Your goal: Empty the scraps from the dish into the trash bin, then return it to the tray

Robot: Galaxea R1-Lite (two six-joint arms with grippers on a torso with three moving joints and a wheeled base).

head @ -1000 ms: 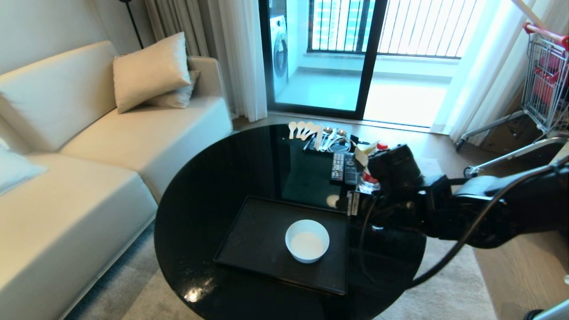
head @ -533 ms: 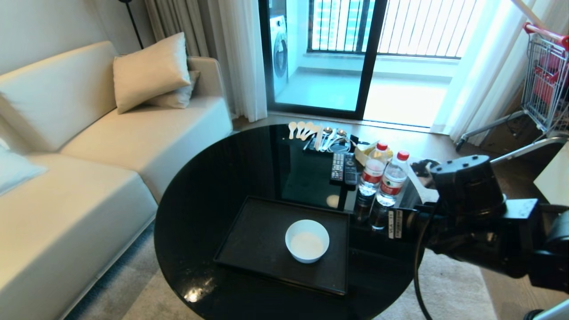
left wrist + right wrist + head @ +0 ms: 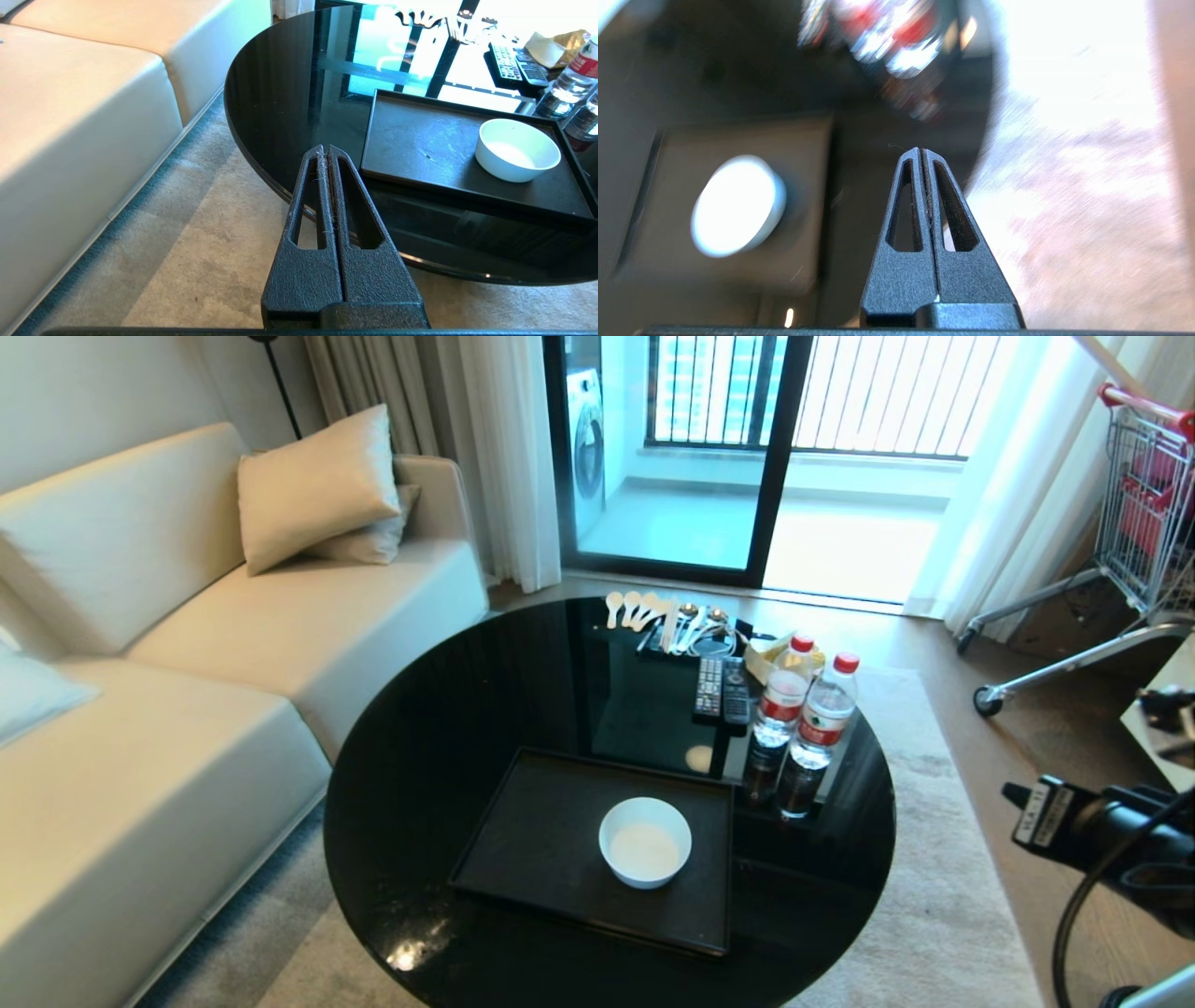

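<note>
The dish (image 3: 645,841), a small white bowl, stands upright on the right half of the black tray (image 3: 541,840) on the round table. Its inside looks plain white; no scraps show in it. The trash bin is out of view. My right gripper (image 3: 921,150) is shut and empty, held off the table's right edge above the rug, with the dish (image 3: 738,205) and tray (image 3: 803,186) well off to its side. My right arm (image 3: 1120,831) shows at the head view's right edge. My left gripper (image 3: 324,148) is shut and empty, parked low by the table's near rim, apart from the dish (image 3: 517,149).
Two water bottles (image 3: 805,723) stand on the black glass table (image 3: 448,709) just right of the tray. Behind them lie remotes (image 3: 724,691) and a row of spoons (image 3: 663,611). A cream sofa (image 3: 187,663) is on the left, a shopping cart (image 3: 1148,495) at far right.
My right arm has swung away from the tray's right side to beyond the table's right edge, uncovering the two bottles. The dish and tray have not moved.
</note>
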